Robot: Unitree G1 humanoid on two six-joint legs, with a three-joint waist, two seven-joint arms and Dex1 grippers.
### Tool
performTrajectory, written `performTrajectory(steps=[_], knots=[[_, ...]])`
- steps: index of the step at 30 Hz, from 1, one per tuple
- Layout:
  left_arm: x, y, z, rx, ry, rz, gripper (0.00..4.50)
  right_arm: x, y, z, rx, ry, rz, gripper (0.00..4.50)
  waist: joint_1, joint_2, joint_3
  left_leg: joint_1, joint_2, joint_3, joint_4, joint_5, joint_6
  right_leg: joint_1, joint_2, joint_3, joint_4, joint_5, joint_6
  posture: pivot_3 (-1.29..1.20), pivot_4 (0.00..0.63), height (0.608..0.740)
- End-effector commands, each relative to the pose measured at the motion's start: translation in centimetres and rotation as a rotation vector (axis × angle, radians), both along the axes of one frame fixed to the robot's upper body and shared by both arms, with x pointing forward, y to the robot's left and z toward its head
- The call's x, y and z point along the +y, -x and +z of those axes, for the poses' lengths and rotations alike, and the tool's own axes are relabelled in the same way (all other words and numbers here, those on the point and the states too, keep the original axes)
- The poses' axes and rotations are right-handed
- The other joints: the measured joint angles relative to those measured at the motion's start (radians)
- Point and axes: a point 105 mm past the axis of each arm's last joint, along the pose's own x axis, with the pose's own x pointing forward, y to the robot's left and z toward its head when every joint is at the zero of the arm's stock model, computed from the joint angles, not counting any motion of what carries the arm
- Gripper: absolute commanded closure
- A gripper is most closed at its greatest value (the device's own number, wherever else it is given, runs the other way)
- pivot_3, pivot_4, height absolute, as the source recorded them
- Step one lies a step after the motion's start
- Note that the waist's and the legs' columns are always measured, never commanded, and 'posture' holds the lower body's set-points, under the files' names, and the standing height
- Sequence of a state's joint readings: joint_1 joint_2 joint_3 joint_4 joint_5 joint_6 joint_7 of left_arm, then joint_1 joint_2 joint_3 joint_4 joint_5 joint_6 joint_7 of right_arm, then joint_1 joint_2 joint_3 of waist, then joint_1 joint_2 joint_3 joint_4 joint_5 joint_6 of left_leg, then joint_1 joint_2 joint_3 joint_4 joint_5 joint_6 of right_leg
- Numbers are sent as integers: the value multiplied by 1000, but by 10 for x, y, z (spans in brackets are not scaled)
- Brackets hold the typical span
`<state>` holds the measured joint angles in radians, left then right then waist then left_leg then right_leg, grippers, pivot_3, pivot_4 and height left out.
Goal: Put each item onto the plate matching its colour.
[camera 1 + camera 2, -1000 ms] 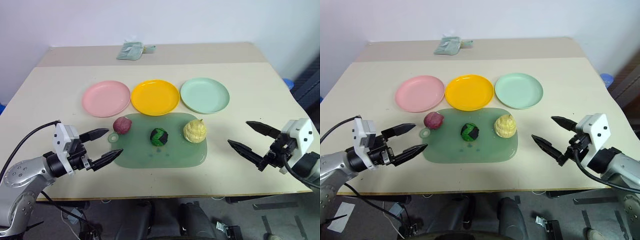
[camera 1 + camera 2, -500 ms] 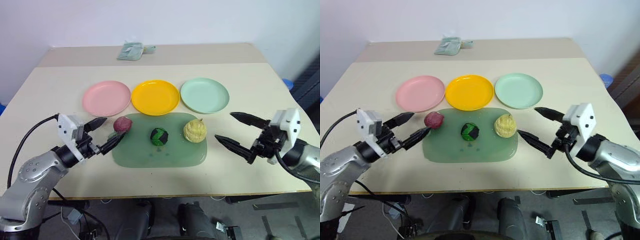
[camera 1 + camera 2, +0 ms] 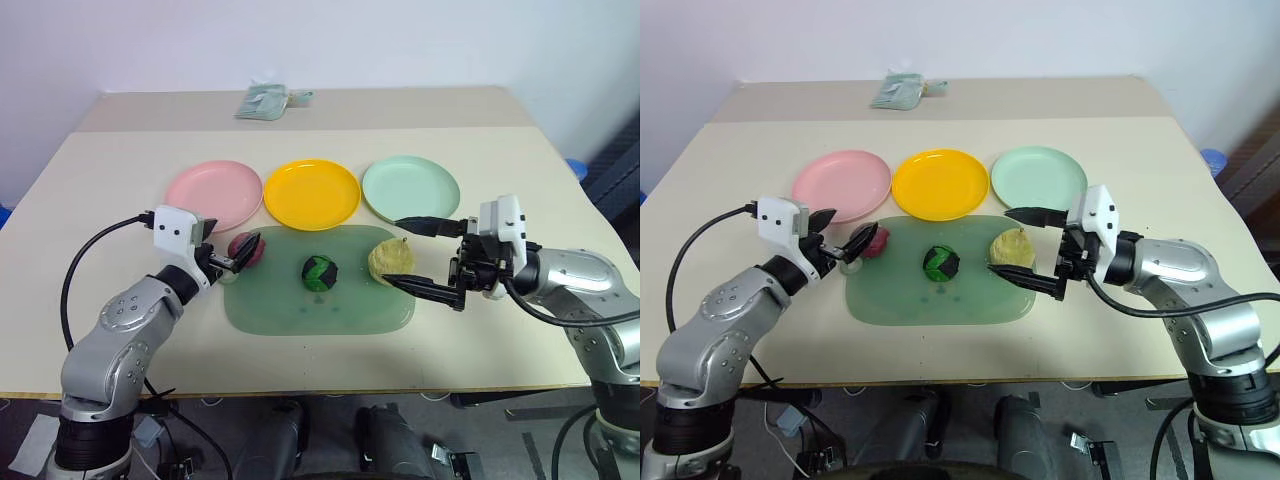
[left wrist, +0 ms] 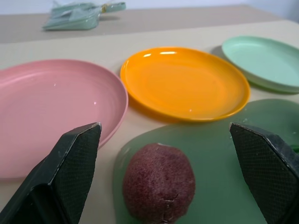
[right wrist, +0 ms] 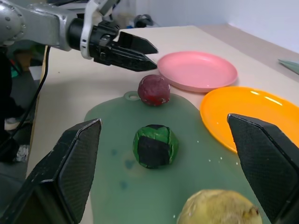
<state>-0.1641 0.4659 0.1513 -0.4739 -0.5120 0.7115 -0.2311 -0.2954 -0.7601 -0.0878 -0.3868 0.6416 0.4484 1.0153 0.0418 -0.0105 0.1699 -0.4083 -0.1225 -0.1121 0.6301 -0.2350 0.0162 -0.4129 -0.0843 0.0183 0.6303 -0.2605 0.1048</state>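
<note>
While both tools are gaping released, the left tool (image 3: 232, 257) is bracketing the purple lump (image 3: 243, 249) at left of centre and the right tool (image 3: 421, 255) is flanking the yellow fruit (image 3: 389, 260), readying grasps.

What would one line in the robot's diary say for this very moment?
left end effector: open, at purple lump | right end effector: open, around yellow fruit | plates: empty
</note>
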Motion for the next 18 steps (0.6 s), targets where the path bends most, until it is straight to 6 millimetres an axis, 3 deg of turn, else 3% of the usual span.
performTrajectory(steps=[1,5,8,10,11,18], knots=[[-4,-5,-10,37,-47,26,0,4,2,10,-58,-12,20,94,0,0,0,0,0,0,0,0,0,0,0,0,0,0,0,0,150,740],[-7,-9,-28,103,-71,56,0,2,0,6,-63,-15,9,94,-1,0,0,0,0,0,0,0,0,0,0,0,0,1,1,0,150,740],[-14,-10,-32,114,-51,28,858,1,-1,5,-67,-18,2,0,-1,0,0,0,0,0,0,0,0,0,0,0,0,1,1,0,150,740],[-16,-12,-32,95,-46,30,1963,0,0,4,-70,-19,-4,0,-1,0,0,0,0,0,0,0,0,0,0,0,0,1,1,0,150,740],[-16,-14,-31,85,-42,37,2182,-1,1,4,-70,-19,-7,0,-1,0,0,0,0,0,0,0,0,0,0,0,0,1,1,0,150,740],[-6,-31,-2,-24,64,110,2182,2,4,6,-79,-20,-20,0,0,0,0,0,0,0,1,0,0,0,0,0,0,1,1,0,150,740]])
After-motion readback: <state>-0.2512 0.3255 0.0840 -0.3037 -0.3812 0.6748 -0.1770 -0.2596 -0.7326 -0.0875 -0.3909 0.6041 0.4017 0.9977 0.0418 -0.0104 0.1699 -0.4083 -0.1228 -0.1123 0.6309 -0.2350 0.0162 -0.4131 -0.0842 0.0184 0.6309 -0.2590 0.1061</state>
